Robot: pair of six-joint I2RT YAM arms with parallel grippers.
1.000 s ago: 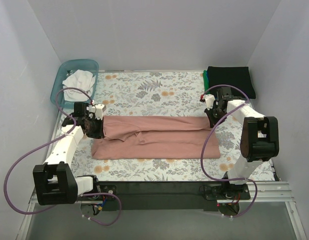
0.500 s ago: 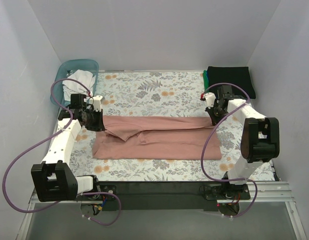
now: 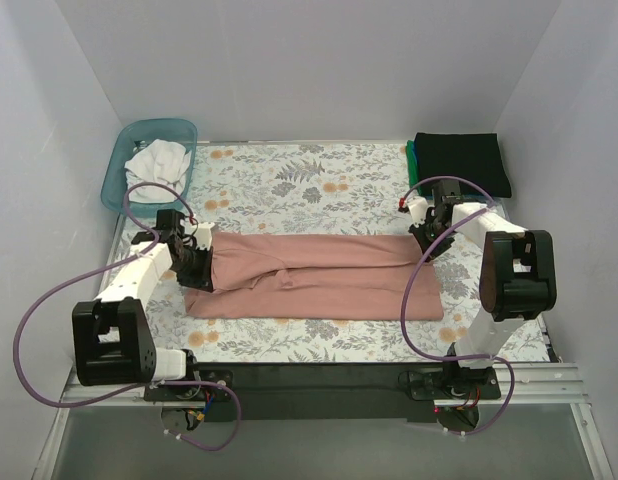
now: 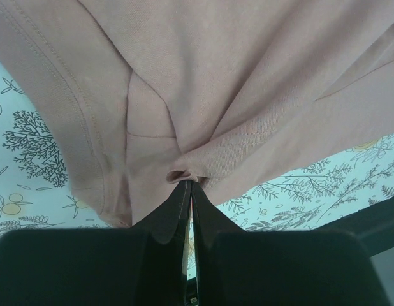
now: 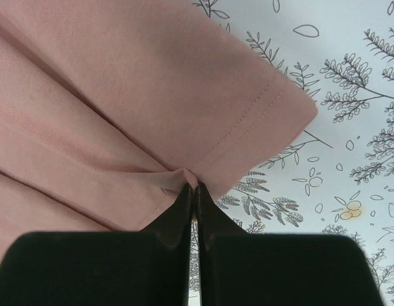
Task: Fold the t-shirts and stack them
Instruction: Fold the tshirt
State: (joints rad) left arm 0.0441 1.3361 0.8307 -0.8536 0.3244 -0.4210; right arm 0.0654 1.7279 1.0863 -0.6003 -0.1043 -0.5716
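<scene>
One dusty-pink t-shirt [image 3: 319, 280] lies mid-scene on the table [image 3: 309, 180], long axis left–right. Its left end is clamped by the left gripper [image 4: 189, 185], its right end by the right gripper [image 5: 196, 187]. Versus earlier: left gripper now nearer, cloth drawn along.

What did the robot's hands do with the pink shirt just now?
The left gripper pulled its pinched edge of the pink t-shirt toward the near side of the table; the right gripper came along a little. Both stay shut on it. The black t-shirt and the white t-shirt in the basket did not move.
</scene>
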